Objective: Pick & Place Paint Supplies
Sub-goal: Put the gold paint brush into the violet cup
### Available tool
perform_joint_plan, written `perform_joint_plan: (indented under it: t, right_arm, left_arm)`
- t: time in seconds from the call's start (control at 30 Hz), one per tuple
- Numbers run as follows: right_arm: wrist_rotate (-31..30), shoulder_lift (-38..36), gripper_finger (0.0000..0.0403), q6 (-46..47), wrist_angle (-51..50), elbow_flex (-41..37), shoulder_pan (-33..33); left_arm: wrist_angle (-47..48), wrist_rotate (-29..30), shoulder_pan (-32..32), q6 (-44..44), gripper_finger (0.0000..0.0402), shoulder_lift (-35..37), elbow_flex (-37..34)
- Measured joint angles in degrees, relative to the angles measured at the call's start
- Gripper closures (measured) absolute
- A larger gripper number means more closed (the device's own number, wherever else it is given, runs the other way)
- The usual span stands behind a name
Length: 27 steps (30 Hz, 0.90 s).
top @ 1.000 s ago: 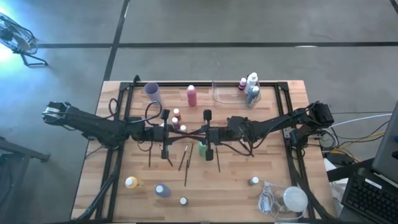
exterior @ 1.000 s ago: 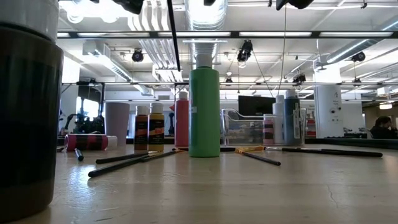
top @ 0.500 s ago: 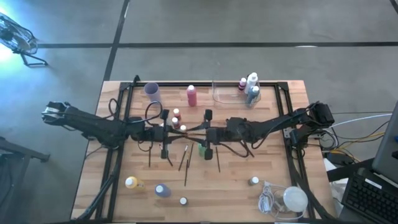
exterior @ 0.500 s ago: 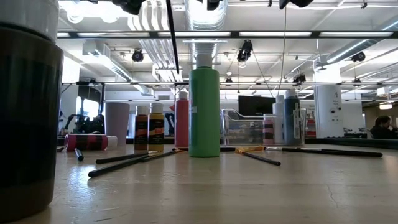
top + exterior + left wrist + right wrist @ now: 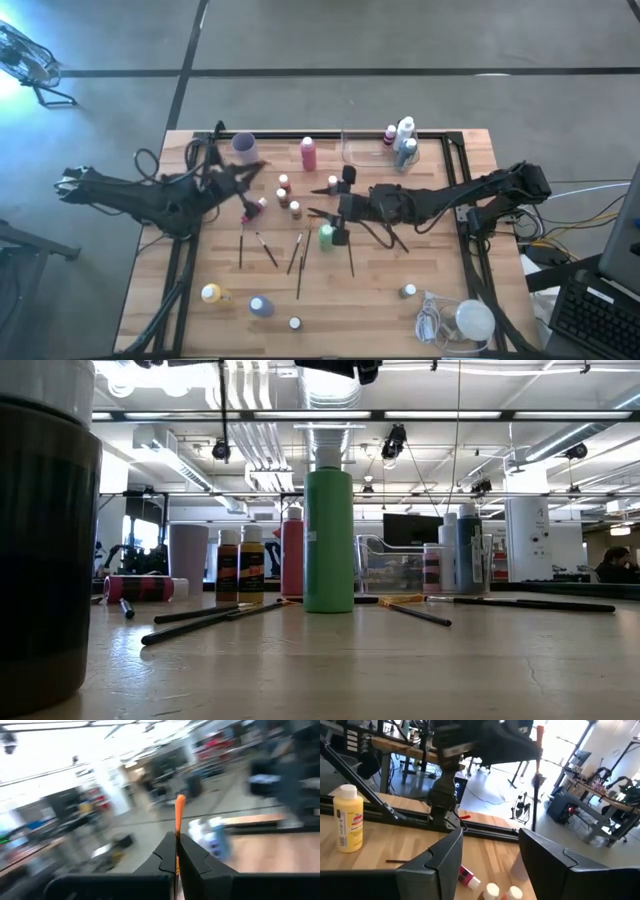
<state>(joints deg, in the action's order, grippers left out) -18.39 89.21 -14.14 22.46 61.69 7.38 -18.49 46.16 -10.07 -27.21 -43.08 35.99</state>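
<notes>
A thin orange-tipped paintbrush (image 5: pixel 179 827) is clamped upright in the left gripper (image 5: pixel 177 851), raised over the table's left-centre near the purple cup (image 5: pixel 244 146). The right gripper (image 5: pixel 490 854) is spread, nothing held, above the green bottle (image 5: pixel 326 237). Risk: the thin handle could be twisted out of the pinch, or standing bottles clipped by the swing. Bottles and brushes are scattered on the wood-slat table (image 5: pixel 380 310); an open workshop is seen behind.

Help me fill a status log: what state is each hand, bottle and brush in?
Left hand: shut on paintbrush.
Right hand: open, empty.
Green bottle: upright, capped.
Pink bottle: lying on its side.
</notes>
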Motion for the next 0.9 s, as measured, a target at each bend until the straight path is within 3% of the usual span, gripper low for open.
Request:
perform_joint_plan:
  t: [0.13, 0.3, 0.4, 0.5, 0.63, 0.8, 0.9]
  right_arm:
    - [-3.4, 0.0, 0.0224, 0.3, 0.2, 0.0, -0.2]
    - [-14.5, 0.0, 0.0244, 1.8, 0.3, -0.2, -0.3]
    - [-18.1, 0.0, 0.0254, 1.7, 0.4, -0.7, -0.3]
    - [-18.2, -0.4, 0.0261, 1.5, 0.4, -1.5, -0.8]
    - [-18.0, -2.1, 0.0266, 1.8, 3.2, -3.9, -1.9]
    - [-16.7, -5.2, 0.0257, 0.4, 13.6, -10.3, -2.4]
    - [-12.6, -8.0, 0.0244, -0.5, 20.8, -14.9, -2.8]
  left_arm:
    - [-0.1, 5.5, 1.5, -1.1, 0.0398, 0.6, 0.0]
    - [-0.4, 6.9, 7.2, 1.4, 0.0398, 0.4, -0.5]
    - [-0.4, 6.9, 12.3, 4.3, 0.0399, 0.6, -1.7]
    - [-0.5, 5.6, 17.4, 6.5, 0.0399, 0.7, -3.5]
    - [-1.0, -0.5, 24.0, 9.2, 0.0399, 0.6, -5.8]
    - [-3.9, -5.8, 31.3, 11.9, 0.0399, 0.6, -9.0]
    - [-4.9, -7.8, 33.9, 13.3, 0.0399, 0.6, -10.8]
